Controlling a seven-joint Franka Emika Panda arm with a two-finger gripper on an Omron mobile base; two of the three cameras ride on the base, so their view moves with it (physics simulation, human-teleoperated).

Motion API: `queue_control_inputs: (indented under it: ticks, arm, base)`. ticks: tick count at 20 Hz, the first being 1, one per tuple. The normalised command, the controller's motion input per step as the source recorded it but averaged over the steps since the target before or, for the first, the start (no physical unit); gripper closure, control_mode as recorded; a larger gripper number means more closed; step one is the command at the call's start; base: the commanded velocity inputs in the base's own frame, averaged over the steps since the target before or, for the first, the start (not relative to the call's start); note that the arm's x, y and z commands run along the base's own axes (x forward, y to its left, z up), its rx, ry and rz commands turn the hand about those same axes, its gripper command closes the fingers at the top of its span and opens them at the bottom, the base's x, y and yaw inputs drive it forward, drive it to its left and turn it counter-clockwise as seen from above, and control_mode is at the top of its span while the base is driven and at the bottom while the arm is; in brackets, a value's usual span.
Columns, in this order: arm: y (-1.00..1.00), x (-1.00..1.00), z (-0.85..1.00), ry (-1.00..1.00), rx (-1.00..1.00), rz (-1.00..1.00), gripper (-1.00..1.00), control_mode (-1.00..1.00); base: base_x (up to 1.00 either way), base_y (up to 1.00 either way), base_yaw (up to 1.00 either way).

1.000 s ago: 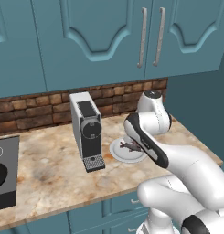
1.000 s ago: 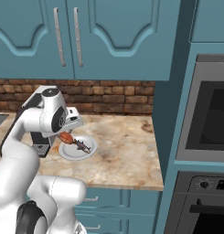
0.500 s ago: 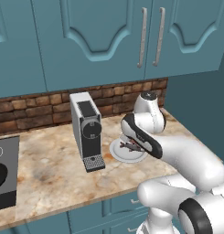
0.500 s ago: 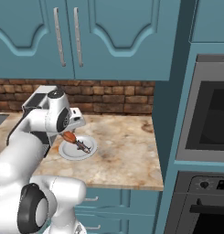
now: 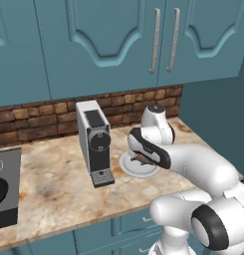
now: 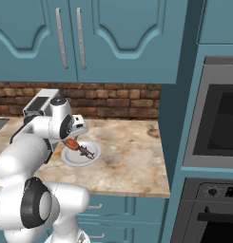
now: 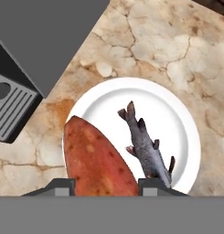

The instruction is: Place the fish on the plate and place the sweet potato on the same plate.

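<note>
The white plate (image 7: 177, 119) lies on the marble counter beside the coffee machine. On its right half in the hand view rests the small grey fish (image 7: 146, 148), tail toward the plate's middle. My gripper (image 7: 108, 183) hangs low over the plate's left side, shut on the orange-red sweet potato (image 7: 97, 157), which reaches past the rim. From the right base view the sweet potato (image 6: 71, 143) sits in the gripper (image 6: 70, 141) just above the plate (image 6: 75, 159), with the fish (image 6: 87, 152) beside it. In the left base view the arm covers much of the plate (image 5: 136, 171).
A grey coffee machine (image 5: 95, 141) stands just left of the plate, and its drip tray (image 7: 10, 107) is close to the hand. A black stove (image 5: 3, 195) is at the far left. A wall oven (image 6: 217, 124) rises past the counter's right end.
The arm's upper joint has swung a little left in the left base view. The gripper has stayed over the plate, still holding the sweet potato; the fish has not moved.
</note>
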Motion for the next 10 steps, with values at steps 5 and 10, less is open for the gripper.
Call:
queue_control_inputs:
  ticks: [5,10]
  arm:
    - [0.0,0.0,-0.2,-0.01,0.0,0.0,1.0,-1.0]
    - [0.0,0.0,-0.19,-0.03,0.0,0.0,1.0,-1.0]
  base:
    - [0.0,0.0,0.0]
    - [0.0,0.0,0.0]
